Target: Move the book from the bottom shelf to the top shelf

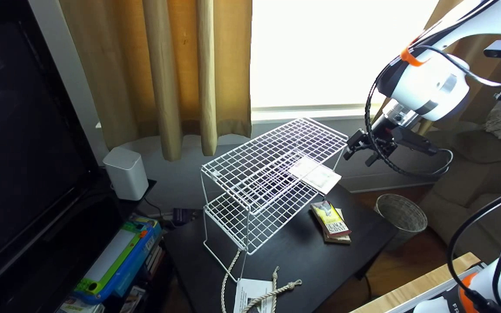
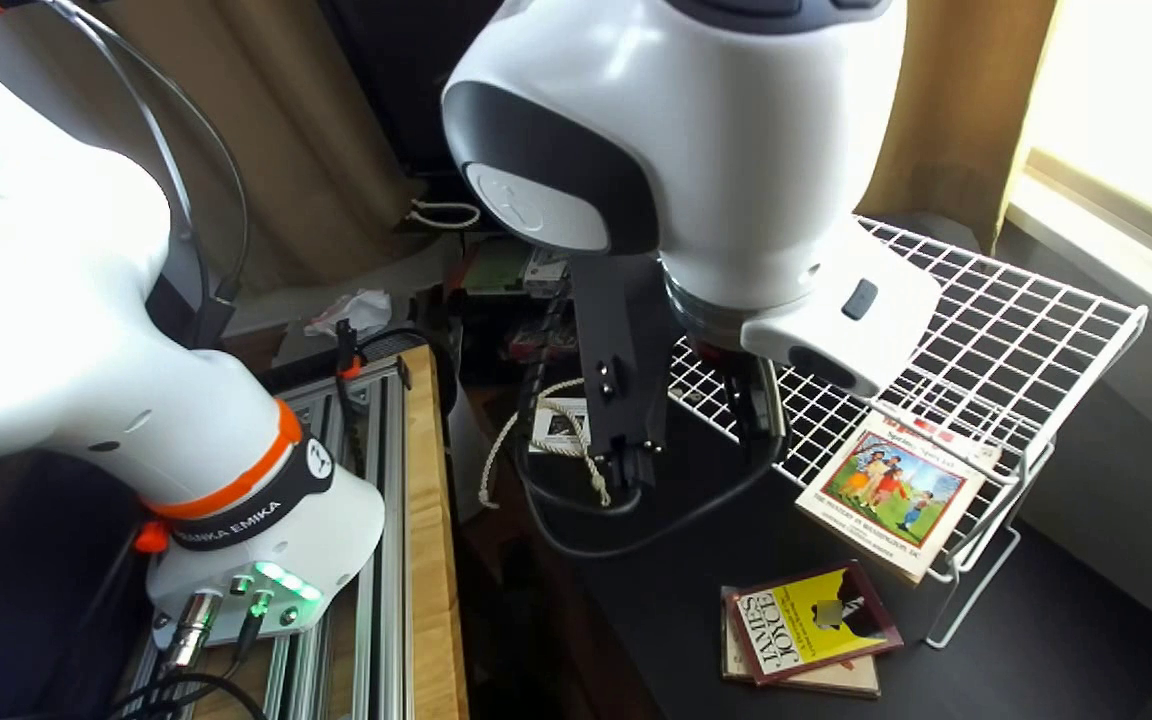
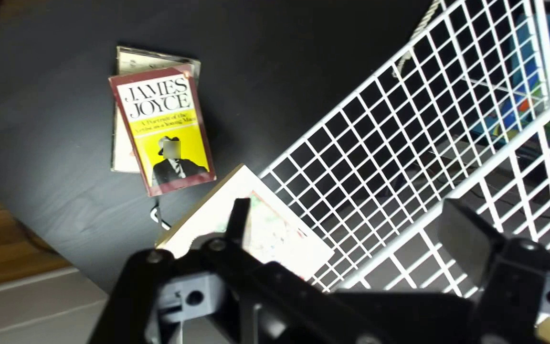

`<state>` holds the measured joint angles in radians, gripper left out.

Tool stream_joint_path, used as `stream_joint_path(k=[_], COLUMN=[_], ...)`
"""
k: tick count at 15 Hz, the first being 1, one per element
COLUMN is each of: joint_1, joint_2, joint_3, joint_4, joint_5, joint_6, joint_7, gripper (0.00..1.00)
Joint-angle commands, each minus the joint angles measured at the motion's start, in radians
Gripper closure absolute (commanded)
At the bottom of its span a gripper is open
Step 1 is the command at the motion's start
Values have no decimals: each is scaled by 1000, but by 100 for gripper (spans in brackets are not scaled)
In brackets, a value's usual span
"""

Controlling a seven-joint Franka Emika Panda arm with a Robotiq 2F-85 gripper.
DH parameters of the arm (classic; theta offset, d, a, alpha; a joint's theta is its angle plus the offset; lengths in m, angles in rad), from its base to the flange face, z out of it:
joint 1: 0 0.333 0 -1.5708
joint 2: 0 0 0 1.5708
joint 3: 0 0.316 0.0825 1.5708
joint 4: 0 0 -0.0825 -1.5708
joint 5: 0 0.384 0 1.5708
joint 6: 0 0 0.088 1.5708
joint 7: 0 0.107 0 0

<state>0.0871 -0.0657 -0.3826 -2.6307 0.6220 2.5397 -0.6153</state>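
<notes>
Closest to the wrist camera is the gripper point(image 3: 346, 210), its jaws wide apart; in an exterior view it hangs near the end of the top shelf point(image 1: 255, 161), higher than the book point(image 2: 891, 490) and apart from it. That book lies picture side up on the bottom shelf point(image 1: 272, 221), at one end of the wire rack point(image 1: 248, 230), along the wall-side edge of the black table point(image 1: 294, 261), and juts slightly past the shelf's long side. Lower down, toward the table's right-hand corner in an exterior view, a James Joyce paperback point(image 3: 165, 129) rests askew on another book point(image 3: 141, 59). Toward the opposite edge, a printed sheet point(image 1: 250, 289) lies by the rack's foot, with rope point(image 1: 285, 288) across it. Off the paperbacks' end of the table is a wicker-like basket point(image 1: 400, 208). Past the wall-side edge come a curtain point(image 1: 172, 78) and a window point(image 1: 328, 56); beyond the opposite end, a white box-shaped device point(image 1: 126, 174) and a dark screen point(image 1: 20, 130).
</notes>
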Motion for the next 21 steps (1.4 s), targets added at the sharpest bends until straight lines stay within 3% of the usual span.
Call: stream_joint_path(k=[1, 4, 5, 8, 18, 21], joint_1=[11, -10, -96, -138, -147, -210], joint_2=[66, 186, 91, 122, 111, 183], joint_3=[-30, -30, 72, 115, 125, 125], joint_4=[18, 68, 19, 33, 36, 76], joint_5=[275, 485, 376, 387, 388, 391], joint_6=[-53, -161, -94, -101, -102, -190], joint_7=[-273, -482, -368, -387, -385, -386], gripper=[0, 0, 0, 0, 0, 0])
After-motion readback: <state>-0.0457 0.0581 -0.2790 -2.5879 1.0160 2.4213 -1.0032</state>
